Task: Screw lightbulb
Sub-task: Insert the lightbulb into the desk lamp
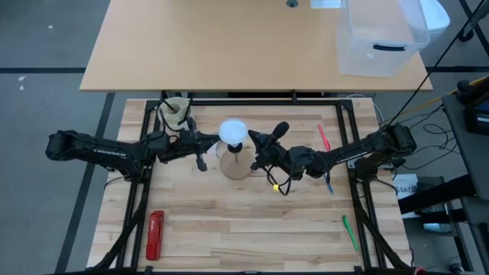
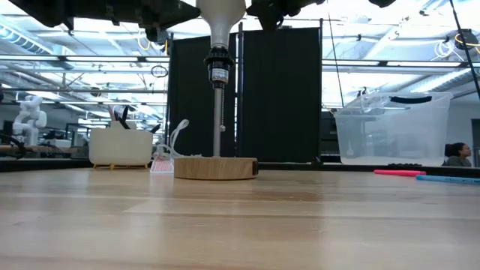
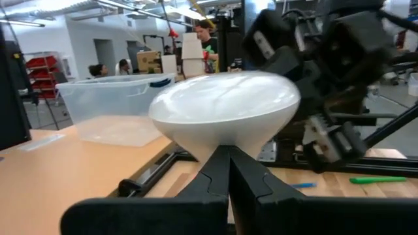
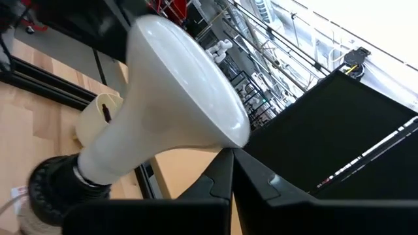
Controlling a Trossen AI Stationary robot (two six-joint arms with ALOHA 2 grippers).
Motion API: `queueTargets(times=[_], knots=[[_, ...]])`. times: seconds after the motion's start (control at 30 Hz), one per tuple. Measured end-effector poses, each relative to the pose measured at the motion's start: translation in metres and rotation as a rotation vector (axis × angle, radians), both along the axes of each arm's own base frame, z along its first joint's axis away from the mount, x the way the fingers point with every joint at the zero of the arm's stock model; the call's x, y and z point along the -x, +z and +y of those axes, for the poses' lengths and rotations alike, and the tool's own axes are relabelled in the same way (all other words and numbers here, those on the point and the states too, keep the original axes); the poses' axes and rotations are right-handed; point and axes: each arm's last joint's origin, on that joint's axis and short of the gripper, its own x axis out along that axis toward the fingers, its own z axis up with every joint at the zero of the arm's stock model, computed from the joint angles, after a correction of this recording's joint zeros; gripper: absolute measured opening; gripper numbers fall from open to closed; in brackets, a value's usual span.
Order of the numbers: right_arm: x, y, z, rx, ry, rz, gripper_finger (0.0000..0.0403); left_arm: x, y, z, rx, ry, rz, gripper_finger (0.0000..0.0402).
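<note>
Both pincers, left pincer (image 3: 228, 171) and right pincer (image 4: 232, 171), pressed together and empty beside the lightbulb (image 1: 232, 132), already seated in the black socket (image 2: 217, 66) on the wooden base (image 2: 216, 166); likely light, slick, fragile, so grip the dome's rim gently.

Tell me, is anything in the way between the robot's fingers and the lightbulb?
Nothing visible is. The lightbulb already sits in the black socket on the wooden stand. The left gripper and right gripper flank it, fingers shut, right beside its white dome, with no object between.
</note>
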Motion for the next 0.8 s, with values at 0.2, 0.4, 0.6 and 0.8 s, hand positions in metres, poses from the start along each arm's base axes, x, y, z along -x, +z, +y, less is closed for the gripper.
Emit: queueTargets(times=[0.2, 0.4, 0.6, 0.8], knots=[[0.001, 0.0, 0.009, -0.005, 0.034, -0.003, 0.0, 0.0, 0.0, 0.005, 0.003, 0.023, 0.004, 0.0], [0.002, 0.0, 0.015, -0.018, 0.056, -0.013, 0.0, 0.001, -0.001, 0.009, 0.003, 0.033, 0.012, 0.0], [0.003, 0.0, 0.022, -0.03, 0.07, -0.021, 0.0, 0.001, -0.002, 0.016, 0.006, 0.066, 0.016, 0.0], [0.004, -0.005, 0.025, -0.046, 0.039, 0.007, 0.0, 0.003, 0.0, 0.018, 0.002, 0.079, 0.01, 0.0]])
